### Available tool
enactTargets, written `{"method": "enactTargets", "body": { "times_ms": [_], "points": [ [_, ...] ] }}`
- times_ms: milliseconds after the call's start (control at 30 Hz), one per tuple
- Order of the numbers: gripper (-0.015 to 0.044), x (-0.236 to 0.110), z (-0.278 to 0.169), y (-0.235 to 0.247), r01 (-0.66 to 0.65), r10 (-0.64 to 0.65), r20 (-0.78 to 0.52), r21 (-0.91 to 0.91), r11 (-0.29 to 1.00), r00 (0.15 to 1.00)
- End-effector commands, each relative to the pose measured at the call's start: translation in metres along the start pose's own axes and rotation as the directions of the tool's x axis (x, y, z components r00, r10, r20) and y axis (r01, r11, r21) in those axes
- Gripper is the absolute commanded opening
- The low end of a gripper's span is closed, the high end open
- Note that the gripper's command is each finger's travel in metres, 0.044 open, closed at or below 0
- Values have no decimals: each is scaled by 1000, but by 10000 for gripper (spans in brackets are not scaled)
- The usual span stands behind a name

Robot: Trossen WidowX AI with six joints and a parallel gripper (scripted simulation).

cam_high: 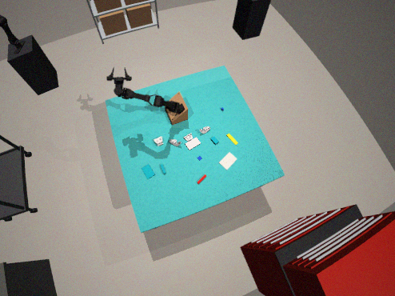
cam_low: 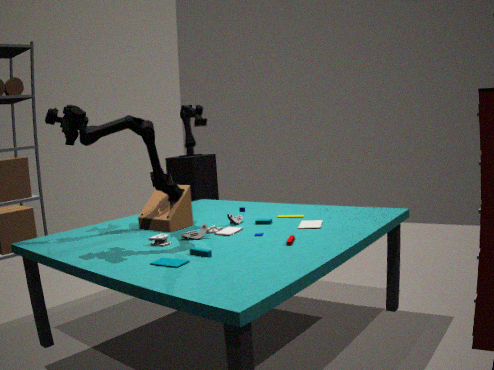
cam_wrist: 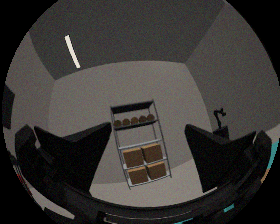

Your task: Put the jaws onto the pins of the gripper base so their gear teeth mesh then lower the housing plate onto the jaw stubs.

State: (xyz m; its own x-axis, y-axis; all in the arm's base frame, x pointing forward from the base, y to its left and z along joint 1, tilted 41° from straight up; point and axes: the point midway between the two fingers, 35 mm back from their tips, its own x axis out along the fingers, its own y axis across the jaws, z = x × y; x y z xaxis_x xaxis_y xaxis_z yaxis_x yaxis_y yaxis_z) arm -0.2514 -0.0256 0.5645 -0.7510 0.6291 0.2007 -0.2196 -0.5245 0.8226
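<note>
My gripper [cam_high: 119, 70] [cam_wrist: 149, 127] is open and empty, raised beyond the table's back left edge and pointing away from the parts. Two curved grey jaw-like parts lie apart on the table: one [cam_high: 174, 142] [cam_low: 195, 233] near the middle, the other [cam_high: 205, 130] [cam_low: 235, 219] farther right. A white part [cam_high: 158, 141] [cam_low: 160, 240] stands at the left of the row. Another small white part [cam_high: 188, 137] [cam_low: 215, 229] lies between the jaws, beside a flat white plate [cam_high: 193, 143] [cam_low: 229, 231]. Which white piece is base or housing, and pins and teeth, are too small to tell.
The wooden arm mount [cam_high: 180, 116] [cam_low: 181, 216] stands behind the parts. A red bar [cam_high: 201, 179] [cam_low: 290, 240], yellow bar [cam_high: 232, 139] [cam_low: 290, 216], cream slab [cam_high: 228, 161] [cam_low: 310, 224] and several teal and blue pieces lie around. A shelf [cam_wrist: 140, 145] stands beyond the gripper.
</note>
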Motion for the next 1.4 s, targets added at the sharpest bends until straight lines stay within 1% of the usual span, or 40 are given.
{"method": "enactTargets", "body": {
  "times_ms": [0, 533, 1000, 1167, 1300, 1367],
  "points": [
    [426, 0, 0, 0, 0, 0, 0, 0, 1000, 1000],
    [6, 0, 0, 0, 0, 0, 0, 0, 1000, 1000],
    [0, -1, 0, 1, -3, 3, -4, 1, 1000, 1000],
    [0, -19, -16, 14, -81, 83, -95, 28, 996, 992],
    [0, -36, -39, 22, -129, 135, -174, 50, 990, 975],
    [0, -43, -44, 21, -149, 151, -207, 27, 988, 967]
  ]
}}
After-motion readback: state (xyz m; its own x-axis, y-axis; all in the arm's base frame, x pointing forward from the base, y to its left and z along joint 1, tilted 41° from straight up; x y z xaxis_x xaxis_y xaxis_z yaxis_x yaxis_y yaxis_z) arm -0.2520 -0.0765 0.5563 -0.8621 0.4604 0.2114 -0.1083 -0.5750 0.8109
